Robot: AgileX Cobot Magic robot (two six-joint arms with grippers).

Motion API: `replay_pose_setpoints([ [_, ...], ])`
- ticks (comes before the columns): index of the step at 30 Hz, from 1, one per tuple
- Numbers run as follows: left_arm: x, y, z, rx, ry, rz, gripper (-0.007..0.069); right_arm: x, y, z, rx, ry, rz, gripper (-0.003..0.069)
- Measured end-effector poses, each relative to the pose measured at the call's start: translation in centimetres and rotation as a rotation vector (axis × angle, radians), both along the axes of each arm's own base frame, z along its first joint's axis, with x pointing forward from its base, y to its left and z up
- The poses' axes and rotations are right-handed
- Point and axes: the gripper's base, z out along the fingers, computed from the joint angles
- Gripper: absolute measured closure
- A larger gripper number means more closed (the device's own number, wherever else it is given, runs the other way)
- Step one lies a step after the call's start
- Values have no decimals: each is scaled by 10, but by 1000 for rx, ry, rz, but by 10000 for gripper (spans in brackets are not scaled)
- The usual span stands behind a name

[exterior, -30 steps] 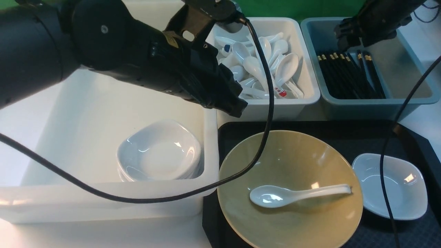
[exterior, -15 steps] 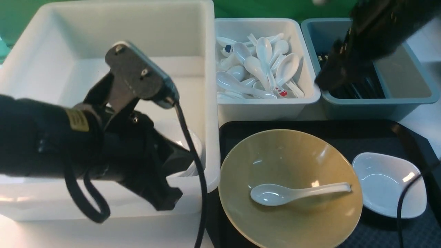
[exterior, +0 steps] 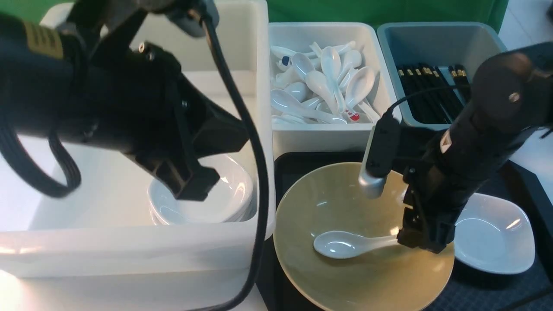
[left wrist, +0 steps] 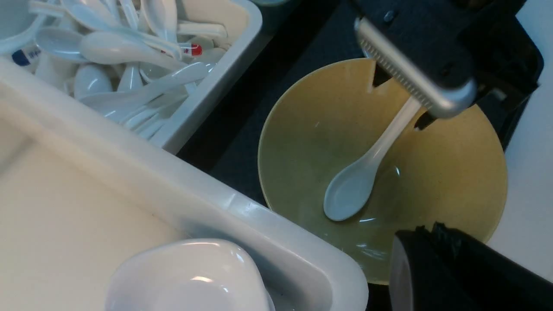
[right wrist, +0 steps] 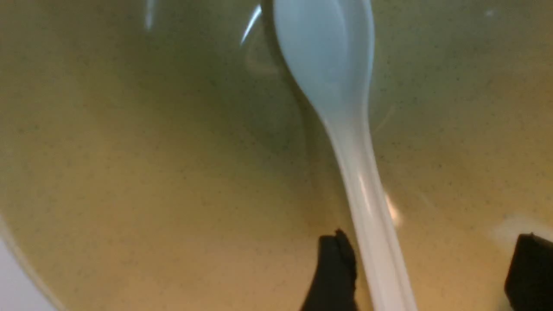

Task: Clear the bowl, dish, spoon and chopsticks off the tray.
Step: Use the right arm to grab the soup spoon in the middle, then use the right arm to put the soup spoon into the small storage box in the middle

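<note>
The mustard-yellow bowl [exterior: 328,203] serves as the landmark. Under it lies the black tray [exterior: 298,162], whose rim shows on the bowl's far side. Inside the bowl rests the white spoon [exterior: 341,245], its scoop near the bowl's middle and its handle running toward the bowl's right rim.

The right pincer [exterior: 421,242] reaches down into the bowl at that right rim, over the end of the spoon's handle. In the right wrist view its two dark fingers [right wrist: 335,268] stand well apart with the handle between them, one finger just beside the handle and the other farther off. Whether either finger touches the handle cannot be told.

Just right of the bowl, also on the tray, sits the small white dish [exterior: 492,242], partly hidden by the right arm.

Beyond the bowl stands a white tub [exterior: 328,131] full of white spoons. Beyond the bowl and to its right stands a grey-blue tub [exterior: 432,39] with black chopsticks [exterior: 427,97] lying side by side in it.

Left of the bowl, touching the tray's edge, stands a large white tub [exterior: 129,250] holding a stack of white dishes [exterior: 235,194] in the corner nearest the bowl. The left pincer [exterior: 192,190] hangs above that stack, its jaws together and holding nothing.
</note>
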Motion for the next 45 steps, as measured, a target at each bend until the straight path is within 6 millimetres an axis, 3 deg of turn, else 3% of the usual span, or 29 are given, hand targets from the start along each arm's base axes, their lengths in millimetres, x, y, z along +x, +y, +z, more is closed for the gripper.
replay_pose_setpoints([
  [5, 14, -10, -14, 57, 65, -24, 636, 10, 5, -25, -19, 41, 7, 137],
  [8, 23, -15, -24, 90, 90, -35, 636, 11, 6, -32, -24, 59, 5, 179],
  [9, 26, -16, -27, 104, 90, -40, 636, 11, 6, -32, -24, 60, 5, 205],
  [12, 34, -16, -33, 149, 69, -28, 636, 13, 8, -29, -22, 59, 5, 391],
  [13, 34, -15, -32, 149, 66, -26, 636, 14, 8, -27, -23, 59, 5, 419],
  [14, 37, -12, -32, 155, 58, -9, 636, 16, 9, -21, -20, 57, 1, 515],
  [15, 39, -10, -32, 156, 57, 2, 636, 18, 10, -17, -18, 57, -3, 537],
  [18, 45, 0, -32, 155, 56, 45, 636, 24, 13, 3, -9, 44, -16, 537],
  [20, 50, 13, -30, 146, 62, 102, 636, 32, 15, 37, 4, -28, -26, 566],
  [26, 58, 32, -26, 81, 83, 194, 636, 68, 7, 120, 152, -318, -160, 566],
  [28, 59, 32, -25, 66, 79, 198, 636, 81, 5, 128, 193, -365, -224, 566],
  [29, 60, 31, -23, 42, 68, 203, 636, 97, 2, 133, 239, -411, -297, 566],
  [32, 65, 27, -20, -27, 37, 217, 636, 134, 1, 125, 334, -466, -456, 566],
  [35, 77, 21, -23, -82, 23, 239, 636, 171, 8, 89, 393, -441, -592, 565],
  [36, 78, 21, -23, -86, 20, 241, 636, 171, 8, 89, 393, -441, -592, 564],
  [37, 87, 18, -29, -102, 28, 255, 636, 189, 14, 66, 409, -420, -638, 545],
  [38, 92, 16, -33, -107, 41, 260, 636, 195, 16, 60, 415, -419, -651, 529],
  [41, 105, 11, -48, -97, 78, 265, 636, 210, 21, 45, 429, -410, -677, 414],
  [44, 116, 7, -58, -82, 107, 264, 636, 212, 18, 56, 429, -405, -691, 234],
  [45, 117, 7, -59, -80, 110, 264, 636, 212, 17, 58, 427, -404, -692, 234],
])
